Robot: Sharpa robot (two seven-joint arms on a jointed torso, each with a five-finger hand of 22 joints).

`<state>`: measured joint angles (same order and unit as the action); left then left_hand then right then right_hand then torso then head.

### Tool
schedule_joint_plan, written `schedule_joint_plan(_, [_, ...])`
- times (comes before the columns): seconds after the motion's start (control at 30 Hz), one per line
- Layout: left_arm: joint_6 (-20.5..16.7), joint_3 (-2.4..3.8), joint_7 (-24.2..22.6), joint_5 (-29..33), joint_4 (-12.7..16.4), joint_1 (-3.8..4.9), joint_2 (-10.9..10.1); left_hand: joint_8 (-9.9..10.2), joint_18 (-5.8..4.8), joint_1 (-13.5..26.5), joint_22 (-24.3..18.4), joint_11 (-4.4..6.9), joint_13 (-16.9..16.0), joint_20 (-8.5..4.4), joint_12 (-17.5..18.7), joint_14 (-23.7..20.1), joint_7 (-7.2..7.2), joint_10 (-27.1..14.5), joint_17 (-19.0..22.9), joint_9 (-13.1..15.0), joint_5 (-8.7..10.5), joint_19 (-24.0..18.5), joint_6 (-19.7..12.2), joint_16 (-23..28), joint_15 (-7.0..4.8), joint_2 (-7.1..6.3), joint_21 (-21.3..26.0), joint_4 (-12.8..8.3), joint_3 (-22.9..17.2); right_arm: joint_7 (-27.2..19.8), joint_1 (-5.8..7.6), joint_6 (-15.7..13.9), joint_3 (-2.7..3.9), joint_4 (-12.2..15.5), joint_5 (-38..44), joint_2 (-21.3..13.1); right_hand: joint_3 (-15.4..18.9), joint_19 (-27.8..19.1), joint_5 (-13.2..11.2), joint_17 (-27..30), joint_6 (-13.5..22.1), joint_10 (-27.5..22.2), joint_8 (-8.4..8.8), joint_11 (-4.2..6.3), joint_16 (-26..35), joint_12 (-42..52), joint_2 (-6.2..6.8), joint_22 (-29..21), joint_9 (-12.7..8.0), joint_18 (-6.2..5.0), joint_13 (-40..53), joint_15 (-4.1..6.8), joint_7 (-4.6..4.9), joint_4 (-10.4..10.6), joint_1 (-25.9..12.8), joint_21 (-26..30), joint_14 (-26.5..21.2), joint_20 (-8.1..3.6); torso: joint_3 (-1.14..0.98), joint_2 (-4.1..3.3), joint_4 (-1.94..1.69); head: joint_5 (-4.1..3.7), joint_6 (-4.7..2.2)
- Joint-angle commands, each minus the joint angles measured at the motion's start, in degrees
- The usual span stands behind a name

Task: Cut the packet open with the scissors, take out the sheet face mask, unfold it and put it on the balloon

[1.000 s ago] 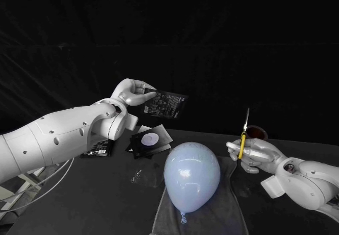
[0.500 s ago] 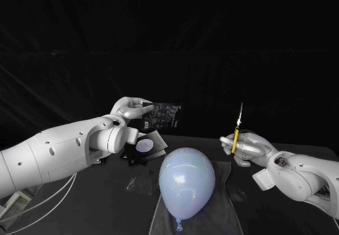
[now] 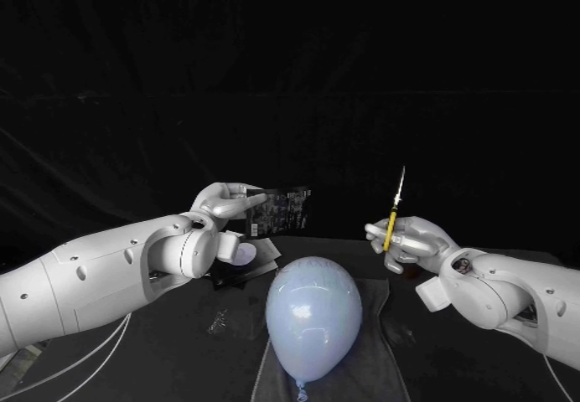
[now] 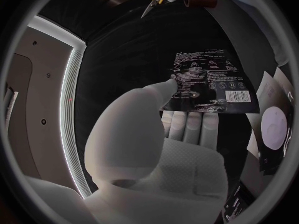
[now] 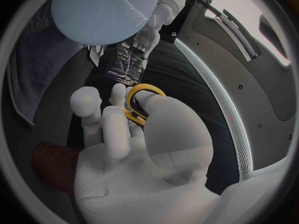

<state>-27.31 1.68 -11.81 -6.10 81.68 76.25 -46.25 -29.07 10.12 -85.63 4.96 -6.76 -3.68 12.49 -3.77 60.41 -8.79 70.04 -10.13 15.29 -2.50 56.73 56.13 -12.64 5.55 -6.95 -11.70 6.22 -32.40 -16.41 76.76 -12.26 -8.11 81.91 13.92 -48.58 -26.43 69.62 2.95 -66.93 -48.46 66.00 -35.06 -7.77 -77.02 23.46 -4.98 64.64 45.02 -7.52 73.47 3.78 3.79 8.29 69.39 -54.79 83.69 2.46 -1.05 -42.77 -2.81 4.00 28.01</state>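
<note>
Packet [image 3: 279, 209] held upright in the air above counter [image 3: 145, 335], left of centre, pinched at its left edge by fingers [image 3: 245, 195] of L hand [image 3: 221, 201]; printed side shows in L wrist view. R hand [image 3: 407, 241], right of centre, approx. level w/ packet: fingers wrapped round yellow handles of scissors [image 3: 393, 209], blades pointing up, tip slightly tilted; whether blades are parted cannot be told. Packet & scissors well apart, not touching. Balloon [image 3: 312, 311], pale blue, lies on grey cloth [image 3: 389, 352] at near centre of counter, knot toward near edge, below & between both hands. Spare packets [image 3: 248, 251] lie flat on counter by L wrist, far-left of balloon. Small clear scrap [image 3: 219, 320] on counter left of balloon
</note>
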Motion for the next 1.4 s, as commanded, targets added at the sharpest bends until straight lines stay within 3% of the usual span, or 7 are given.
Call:
schedule_joint_plan(0.03, [2.76, 0.08, -1.74, 1.75, 0.6, -0.05, 0.26, -0.21, 0.51, -0.05, 0.04, 0.2, 0.03, 0.01, 0.23, 0.28, -0.18, 0.12, -0.05, 1.73, -0.23, 0.38, -0.39, -0.01, 0.07, 0.49, -0.19, -0.23, 0.2, -2.29, 0.12, -1.64, 0.1, -0.43, -1.04, 0.54, -0.71, -2.29, -0.03, 5.16, -0.57, 13.77, 1.56, 8.22, 4.23, 31.56, -0.97, -4.05, -0.38, -1.12, -4.58, 0.08, 0.22, -0.31, 0.4, 5.69, -1.75, 0.14, -0.02, 0.01, 0.12, -0.64, -0.08])
schedule_joint_plan(0.2, [3.5, 0.09, -1.97, 2.04, 1.29, -0.14, 0.39, -0.24, 0.5, -0.09, 0.0, 0.18, 0.05, -0.03, 0.25, 0.22, -0.18, 0.04, -0.03, 1.78, -0.24, 0.4, -0.49, 0.07, 0.09, 0.55, -0.17, -0.28, 0.15, -3.03, 0.15, -2.91, 0.11, -0.99, -1.45, 1.28, -1.78, -7.03, 0.11, 19.16, -1.49, 8.59, 6.09, 7.52, 17.9, 5.36, -0.53, -13.8, -1.68, -2.8, -21.75, -0.7, 0.94, -1.43, 0.82, 19.15, -6.31, 0.87, -0.04, 0.01, 0.11, -1.41, -0.21])
schedule_joint_plan(0.27, [3.89, 0.09, -2.15, 2.1, 1.68, -0.2, 0.46, -0.26, 0.48, -0.11, -0.02, 0.17, 0.05, -0.04, 0.26, 0.19, -0.19, -0.01, -0.02, 1.81, -0.23, 0.4, -0.54, 0.12, 0.1, 0.57, -0.15, -0.32, 0.13, -3.55, 0.15, -3.65, 0.12, -1.34, -1.77, 1.65, -2.77, -6.31, 0.12, 28.32, -1.79, 8.17, 9.54, 6.91, 27.24, -0.29, -0.33, -15.6, -3.09, -2.85, -26.43, -1.23, 1.71, -2.17, 1.22, 21.25, -8.27, 1.33, -0.04, 0.01, 0.07, -2.49, -0.31])
schedule_joint_plan(0.37, [4.25, 0.1, -2.32, 2.14, 1.96, -0.24, 0.54, -0.27, 0.48, -0.14, -0.05, 0.16, 0.06, -0.06, 0.27, 0.16, -0.2, -0.05, -0.01, 1.83, -0.24, 0.4, -0.59, 0.17, 0.11, 0.6, -0.13, -0.36, 0.11, -3.97, 0.15, -4.09, 0.12, -1.54, -2.12, 1.88, -3.86, -2.74, 0.04, 19.99, -2.36, 7.37, 12.95, 6.28, 19.97, -6.47, -0.33, -14.1, -5.1, -2.42, -31.91, -1.82, 2.61, -2.65, 1.42, 18.54, -2.49, 1.38, -0.04, -0.01, 0.04, -3.1, -0.38])
schedule_joint_plan(0.63, [5.25, 0.13, -2.85, 2.26, 2.78, -0.28, 0.84, -0.31, 0.45, -0.19, -0.1, 0.13, 0.06, -0.07, 0.28, 0.09, -0.22, -0.15, 0.01, 1.9, -0.24, 0.37, -0.71, 0.28, 0.14, 0.67, -0.07, -0.43, 0.05, -5.32, 0.15, -4.32, 0.12, -1.9, -3.17, 2.38, -5.92, -1.35, -0.17, 16.1, -3.24, 5.94, 19.2, 4.34, 17.95, -18.4, 0.73, -11.8, -8.67, -1.84, -44.07, -2.74, 4.06, -4.32, 1.64, 15.93, -1.96, 2.29, -0.05, 0.05, 0.06, -4.29, -0.47])
schedule_joint_plan(1.07, [7.09, 0.22, -2.64, 2.31, 4.14, 0.0, 1.12, -0.35, 0.42, -0.23, -0.18, 0.08, 0.07, -0.08, 0.29, 0.0, -0.25, -0.29, 0.03, 1.97, -0.24, 0.32, -0.85, 0.42, 0.19, 0.76, 0.01, -0.53, -0.03, -6.41, 0.14, -4.4, 0.12, -2.6, -4.23, 3.45, -8.88, 2.85, -0.12, 5.65, -2.65, -0.57, 24.27, 2.0, 8.59, -20.02, 1.55, -3.6, -12.27, -0.34, -59.44, -4.49, 5.92, -6.39, 0.85, 5.27, 0.68, 3.81, -0.1, 0.07, 0.07, -5.14, -0.63])
schedule_joint_plan(1.4, [7.42, 0.31, -2.75, 2.31, 4.95, 0.62, 1.31, -0.35, 0.42, -0.23, -0.18, 0.08, 0.07, -0.08, 0.29, 0.0, -0.25, -0.29, 0.03, 1.97, -0.24, 0.32, -0.85, 0.42, 0.19, 0.76, 0.01, -0.53, -0.03, -6.81, 0.1, -4.48, 0.12, -2.53, -5.09, 4.29, -8.83, 3.57, -0.15, 2.89, -1.65, -3.19, 25.56, 1.36, 5.87, -20.06, 3.32, -1.24, -13.1, 0.02, -64.26, -5.06, 6.31, -8.49, 1.04, 2.29, 1.12, 4.32, -0.07, 0.03, 0.06, -5.52, -0.87])
